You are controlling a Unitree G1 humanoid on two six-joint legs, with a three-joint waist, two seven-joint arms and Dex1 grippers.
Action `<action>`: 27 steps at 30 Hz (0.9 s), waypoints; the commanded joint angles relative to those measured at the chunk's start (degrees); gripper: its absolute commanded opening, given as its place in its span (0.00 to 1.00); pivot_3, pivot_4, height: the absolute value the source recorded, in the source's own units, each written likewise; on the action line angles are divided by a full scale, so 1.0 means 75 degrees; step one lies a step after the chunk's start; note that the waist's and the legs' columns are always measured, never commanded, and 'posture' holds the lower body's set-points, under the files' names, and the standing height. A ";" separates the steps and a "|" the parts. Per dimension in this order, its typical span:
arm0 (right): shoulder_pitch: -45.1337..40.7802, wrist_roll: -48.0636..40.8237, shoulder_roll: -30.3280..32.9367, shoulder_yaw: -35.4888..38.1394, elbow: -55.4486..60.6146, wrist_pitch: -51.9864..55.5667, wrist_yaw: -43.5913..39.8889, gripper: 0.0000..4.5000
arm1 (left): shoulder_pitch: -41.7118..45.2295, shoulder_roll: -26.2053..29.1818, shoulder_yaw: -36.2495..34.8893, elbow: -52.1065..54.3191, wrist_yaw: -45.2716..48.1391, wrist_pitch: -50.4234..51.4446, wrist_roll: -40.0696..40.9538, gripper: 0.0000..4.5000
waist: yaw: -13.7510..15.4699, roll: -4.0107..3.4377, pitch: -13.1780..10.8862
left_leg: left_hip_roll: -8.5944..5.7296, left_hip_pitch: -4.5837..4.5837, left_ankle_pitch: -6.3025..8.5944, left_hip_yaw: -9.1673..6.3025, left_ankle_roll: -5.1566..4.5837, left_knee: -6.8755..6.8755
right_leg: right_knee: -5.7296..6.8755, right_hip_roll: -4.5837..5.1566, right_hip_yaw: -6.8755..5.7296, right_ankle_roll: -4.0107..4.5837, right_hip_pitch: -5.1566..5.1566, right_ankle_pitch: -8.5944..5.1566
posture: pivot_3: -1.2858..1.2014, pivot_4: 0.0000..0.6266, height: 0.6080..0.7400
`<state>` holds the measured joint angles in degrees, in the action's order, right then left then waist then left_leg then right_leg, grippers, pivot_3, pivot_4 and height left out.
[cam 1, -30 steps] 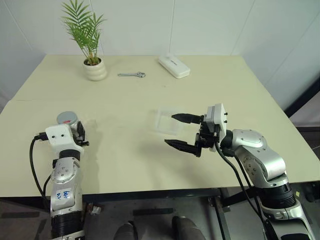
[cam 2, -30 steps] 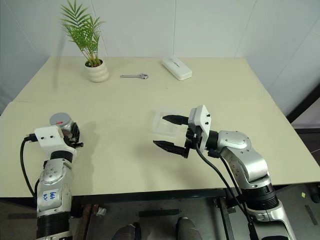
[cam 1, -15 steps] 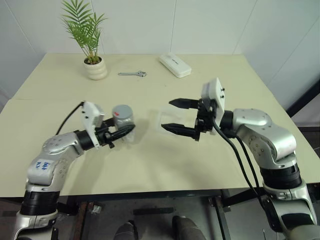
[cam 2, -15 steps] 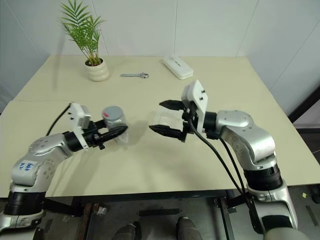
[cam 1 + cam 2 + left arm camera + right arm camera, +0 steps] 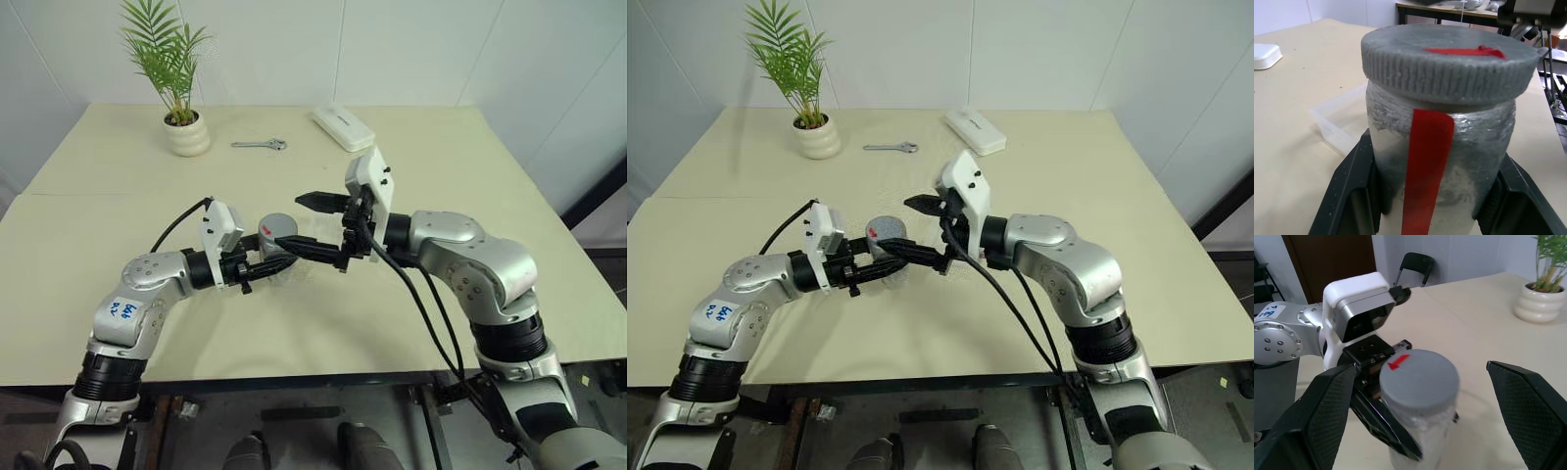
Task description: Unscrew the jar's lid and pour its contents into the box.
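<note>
1. Two grippers meet at the frame's centre over the bench [image 5: 118,166].
2. Left gripper [image 5: 263,264] has its jaws clenched on the jar [image 5: 275,257], lid [image 5: 1419,378] on.
3. Right gripper [image 5: 312,221] has jaws spread wide, straddling the lid.
4. Box [image 5: 1339,117] lies just right of the jar.

We seem to be in a plain lab or test room. The pale bench [image 5: 411,147] stands in a corner of bare white panelled walls [image 5: 411,49]. On it, near the potted plant [image 5: 179,98], lie a small wrench [image 5: 259,146] and a white case [image 5: 341,128]. Beyond the plant's end of the bench we see a dark door [image 5: 1332,264] and a black chair [image 5: 1418,264].
</note>
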<state>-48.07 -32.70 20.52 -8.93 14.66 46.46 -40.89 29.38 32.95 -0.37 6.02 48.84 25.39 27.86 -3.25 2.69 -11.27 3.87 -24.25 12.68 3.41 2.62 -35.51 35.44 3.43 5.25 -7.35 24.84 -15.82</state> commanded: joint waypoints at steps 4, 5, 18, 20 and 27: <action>-0.0058 0.0130 -0.0125 -0.0062 0.0172 -0.0212 0.0001 1.00 | 0.0155 -0.0087 -0.0048 0.0260 0.0059 -0.0080 -0.0003 0.43 | -0.0003 0.0000 0.0000 | 0.0000 0.0000 0.0000 0.0000 0.0000 -0.0003 | 0.0001 0.0000 0.0000 -0.0001 0.0000 0.0000 | 0.52 0.24 1.00; -0.0051 0.0148 -0.0140 -0.0061 0.0166 -0.0221 -0.0002 1.00 | 0.0147 -0.0101 -0.0046 0.0276 0.0052 -0.0068 0.0001 0.43 | -0.0002 0.0000 0.0000 | 0.0000 0.0000 0.0000 0.0000 0.0000 -0.0003 | 0.0004 0.0000 0.0000 -0.0001 0.0001 0.0000 | 0.52 0.24 1.00; 0.0034 0.0397 -0.0168 -0.0232 -0.0091 -0.0522 -0.0167 0.88 | 0.0130 -0.0274 -0.0018 0.0387 -0.0082 -0.0024 0.0008 0.43 | -0.0001 0.0000 0.0000 | 0.0001 0.0000 0.0000 0.0000 0.0000 -0.0005 | 0.0007 -0.0001 0.0000 -0.0003 0.0001 0.0000 | 0.52 0.24 1.00; 0.0059 0.0408 -0.0173 -0.0242 -0.0106 -0.0568 -0.0197 0.74 | 0.0131 -0.0281 -0.0023 0.0382 -0.0094 -0.0027 0.0010 0.43 | -0.0001 0.0000 0.0000 | 0.0001 0.0000 0.0000 0.0000 0.0000 -0.0005 | 0.0007 -0.0001 0.0000 -0.0003 0.0002 0.0000 | 0.52 0.24 1.00; 0.0104 0.0378 -0.0233 -0.0181 -0.0127 -0.0636 -0.0278 0.56 | 0.0151 -0.0302 -0.0046 0.0368 -0.0111 -0.0021 0.0027 0.43 | -0.0001 0.0000 0.0000 | 0.0001 0.0000 0.0000 0.0000 0.0000 -0.0007 | 0.0010 -0.0002 0.0001 -0.0003 0.0001 0.0000 | 0.52 0.24 1.00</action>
<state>-47.33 -29.10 19.41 -10.83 12.72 42.66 -41.90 29.37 31.03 -0.03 6.43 48.23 25.53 27.74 -3.26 2.69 -11.27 3.87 -24.25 12.68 3.40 2.62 -35.56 35.52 3.42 5.26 -7.37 24.85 -15.82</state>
